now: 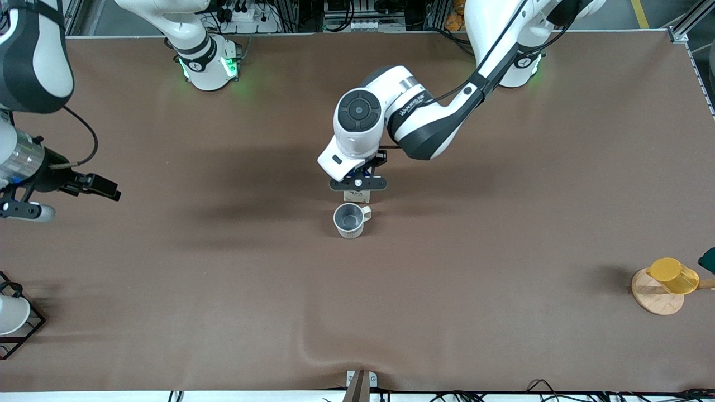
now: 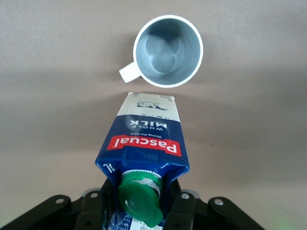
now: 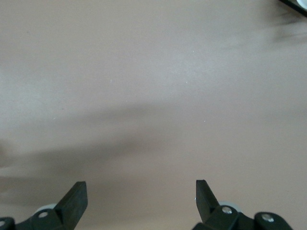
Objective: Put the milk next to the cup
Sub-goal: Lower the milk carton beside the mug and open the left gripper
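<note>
The milk (image 2: 144, 139) is a dark blue gable-top carton with a red label band and a green screw cap. My left gripper (image 2: 139, 206) is shut on its top, the fingers (image 2: 184, 211) pressing either side of the gable. In the front view the left gripper (image 1: 357, 183) holds the milk (image 1: 356, 196) upright at mid-table, just beside the cup (image 1: 349, 219). The carton is on the side farther from the front camera, a small gap apart. The cup (image 2: 168, 50) is cream-white with a grey inside and a loop handle. My right gripper (image 3: 140, 187) waits open over bare table at the right arm's end.
A yellow plastic cup (image 1: 673, 274) lies on a round wooden disc (image 1: 653, 298) at the left arm's end, near the front camera. A white cup in a black wire frame (image 1: 22, 329) stands at the right arm's end. Brown table surface surrounds the cup.
</note>
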Action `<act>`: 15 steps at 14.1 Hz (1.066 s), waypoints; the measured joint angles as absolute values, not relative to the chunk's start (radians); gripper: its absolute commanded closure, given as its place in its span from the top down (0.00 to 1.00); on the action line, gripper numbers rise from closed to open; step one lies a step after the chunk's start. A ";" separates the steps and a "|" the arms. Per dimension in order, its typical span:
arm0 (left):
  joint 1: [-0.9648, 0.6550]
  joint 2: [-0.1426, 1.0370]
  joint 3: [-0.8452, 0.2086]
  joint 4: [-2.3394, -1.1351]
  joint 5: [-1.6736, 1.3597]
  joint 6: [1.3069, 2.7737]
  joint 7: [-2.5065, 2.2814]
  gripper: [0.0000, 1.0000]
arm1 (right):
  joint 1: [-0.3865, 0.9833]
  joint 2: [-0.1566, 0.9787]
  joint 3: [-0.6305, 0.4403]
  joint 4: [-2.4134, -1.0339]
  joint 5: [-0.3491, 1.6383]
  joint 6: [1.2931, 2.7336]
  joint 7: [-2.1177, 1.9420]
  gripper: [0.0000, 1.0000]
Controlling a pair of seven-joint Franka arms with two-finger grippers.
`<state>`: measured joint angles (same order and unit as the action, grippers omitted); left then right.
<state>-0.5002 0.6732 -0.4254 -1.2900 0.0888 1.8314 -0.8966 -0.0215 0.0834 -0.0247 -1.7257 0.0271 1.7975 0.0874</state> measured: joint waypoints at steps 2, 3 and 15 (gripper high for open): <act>-0.500 0.682 -0.422 -1.289 0.089 1.838 -0.897 0.44 | -0.013 0.047 -0.019 -1.724 0.028 1.788 0.109 1.00; -0.500 0.687 -0.422 -1.289 0.089 1.839 -0.897 0.44 | -0.006 0.028 -0.018 -1.723 0.028 1.782 0.120 1.00; -0.501 0.717 -0.410 -1.288 0.089 1.867 -0.897 1.00 | 0.008 0.009 -0.017 -1.718 0.028 1.808 0.134 1.00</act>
<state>-0.5008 0.7171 -0.4101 -1.2877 0.0888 1.8674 -0.8970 0.0082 0.0091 -0.0168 -1.7183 0.0280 1.8085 0.1339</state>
